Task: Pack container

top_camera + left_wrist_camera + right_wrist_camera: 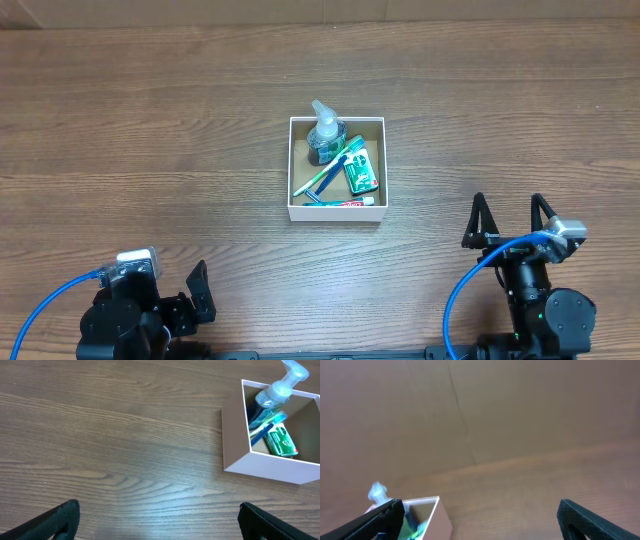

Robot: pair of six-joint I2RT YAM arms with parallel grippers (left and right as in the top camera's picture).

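Note:
The container (337, 212), a small square white box with a brown inside, sits at the middle of the table. It holds a clear pump bottle with blue liquid (324, 135), a toothbrush (330, 173), a green packet (361, 172) and a tube along its near wall (345, 203). It shows in the left wrist view (240, 445) at the upper right and partly in the right wrist view (431, 505) at the lower left. My left gripper (175, 300) (160, 522) is open and empty near the front left. My right gripper (510, 218) (480, 520) is open and empty at the front right.
The wooden table (150, 130) extends all round the box. A brown cardboard wall (520, 405) stands behind the table in the right wrist view.

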